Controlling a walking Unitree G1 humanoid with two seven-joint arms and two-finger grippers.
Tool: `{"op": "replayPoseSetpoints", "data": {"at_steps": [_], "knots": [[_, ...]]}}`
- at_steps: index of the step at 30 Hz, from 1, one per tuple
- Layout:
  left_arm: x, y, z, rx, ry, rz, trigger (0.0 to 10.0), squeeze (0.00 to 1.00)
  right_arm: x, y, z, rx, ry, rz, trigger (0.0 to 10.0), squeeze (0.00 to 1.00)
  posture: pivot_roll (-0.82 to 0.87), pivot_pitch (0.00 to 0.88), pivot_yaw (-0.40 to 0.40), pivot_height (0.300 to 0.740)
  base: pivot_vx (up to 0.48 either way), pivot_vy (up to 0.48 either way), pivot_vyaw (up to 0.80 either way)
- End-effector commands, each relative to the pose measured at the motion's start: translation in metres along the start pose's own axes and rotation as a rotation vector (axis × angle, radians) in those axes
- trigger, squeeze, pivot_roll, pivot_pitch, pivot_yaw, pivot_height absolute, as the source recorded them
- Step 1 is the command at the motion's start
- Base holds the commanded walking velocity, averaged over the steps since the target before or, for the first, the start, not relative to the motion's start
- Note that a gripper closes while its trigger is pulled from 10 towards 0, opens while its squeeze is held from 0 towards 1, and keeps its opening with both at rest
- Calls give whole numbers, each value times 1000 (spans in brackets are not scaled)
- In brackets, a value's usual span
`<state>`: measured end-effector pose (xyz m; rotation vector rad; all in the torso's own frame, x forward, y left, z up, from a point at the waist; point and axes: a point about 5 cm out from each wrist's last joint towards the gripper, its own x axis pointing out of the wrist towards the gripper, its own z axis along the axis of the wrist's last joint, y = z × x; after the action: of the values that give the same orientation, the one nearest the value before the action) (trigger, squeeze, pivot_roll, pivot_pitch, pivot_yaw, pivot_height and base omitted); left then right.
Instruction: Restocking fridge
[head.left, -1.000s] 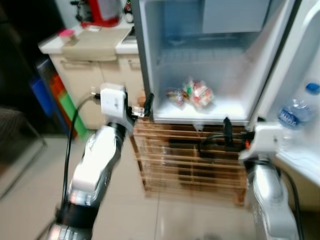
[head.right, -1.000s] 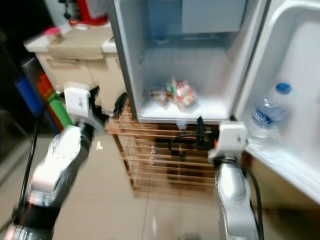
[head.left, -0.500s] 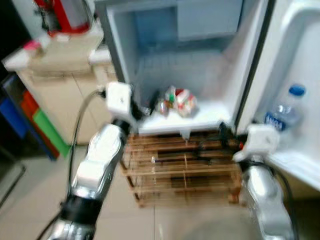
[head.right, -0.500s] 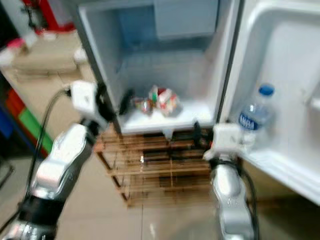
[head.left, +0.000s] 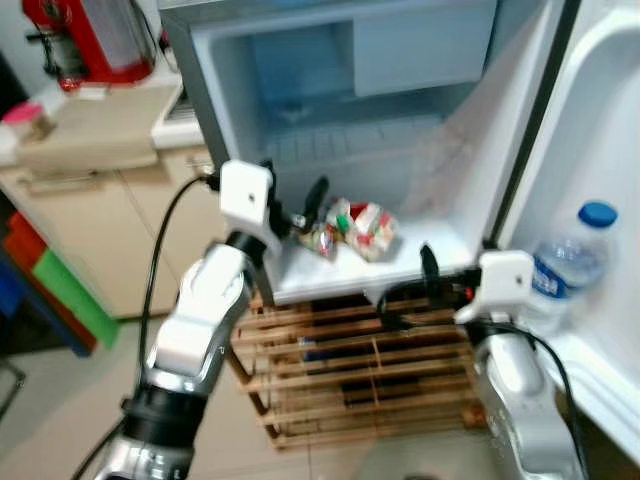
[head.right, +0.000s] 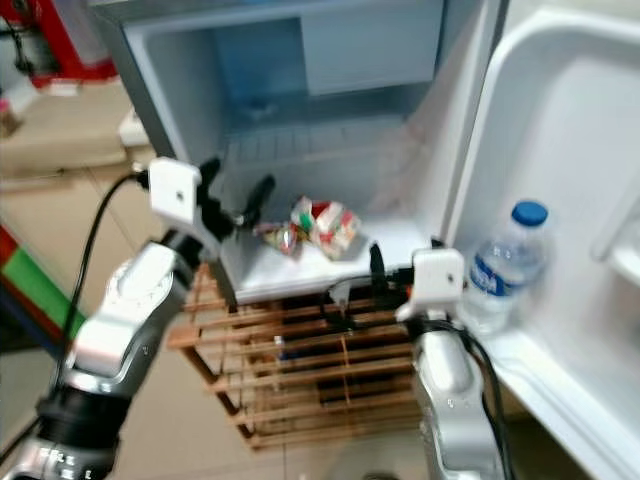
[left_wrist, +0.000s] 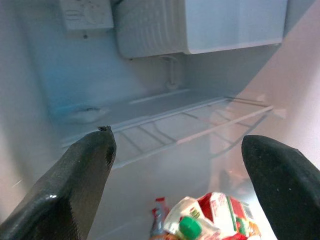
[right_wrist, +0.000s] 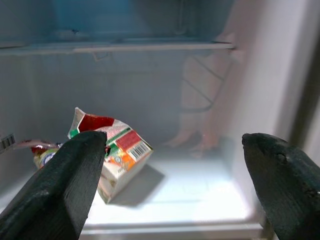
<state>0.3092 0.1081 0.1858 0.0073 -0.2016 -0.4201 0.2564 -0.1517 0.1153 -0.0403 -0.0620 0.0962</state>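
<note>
Open fridge (head.left: 300, 60) fronts me, nearer than a second ago. From my head, my left gripper (head.left: 295, 205) now reaches inside beside the carton (head.left: 372, 228). Left wrist: fingers (left_wrist: 85, 175) spread, empty, above it. Right wrist: carton (right_wrist: 117, 150) lies lengthwise on the floor; right gripper (right_wrist: 175, 185) released.

Carton on the fridge floor, framed by two spread black fingers (right_wrist: 60, 185)

The red, green and white carton (right_wrist: 116, 150) lies tilted on the white fridge floor (right_wrist: 200, 195), a small wrapped packet (right_wrist: 37, 150) beside it, under a wire shelf (right_wrist: 120, 46).
</note>
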Motion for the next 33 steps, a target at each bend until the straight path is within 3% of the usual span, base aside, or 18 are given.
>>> {"op": "replayPoseSetpoints", "data": {"at_steps": [1,10,16,20,23,26,29,33], "knots": [[3,-1,15,14,-40,-41,10000,0,1,3,2,4,0,15,10000,0,-87,0,103,740,0,0,0],[0,2,9,5,-6,-24,10000,0,-9,-11,-9,-42,44,-30,10000,0,-89,0,106,740,0,0,0],[-1,2,6,-2,18,-31,10000,0,-22,-41,-13,-169,73,-124,10000,0,-101,0,109,740,0,0,0],[-1,2,5,-4,22,-31,10000,0,-23,-49,-11,-205,68,-155,10000,0,-104,0,112,740,0,0,0],[-1,2,5,-4,25,-31,10000,0,-21,-47,-8,-203,53,-154,10000,0,-105,0,113,740,0,0,0],[-1,1,4,1,29,-41,10000,0,-13,-31,0,-145,9,-104,10000,0,-104,0,113,740,0,0,0],[-2,-1,2,1,37,-52,10000,0,-10,-24,0,-102,13,-81,10000,0,-97,0,112,740,0,0,0],[-5,-4,-3,3,66,-70,10000,0,-11,-25,-6,-111,44,-82,10000,0,-93,0,112,740,0,0,0]]}}
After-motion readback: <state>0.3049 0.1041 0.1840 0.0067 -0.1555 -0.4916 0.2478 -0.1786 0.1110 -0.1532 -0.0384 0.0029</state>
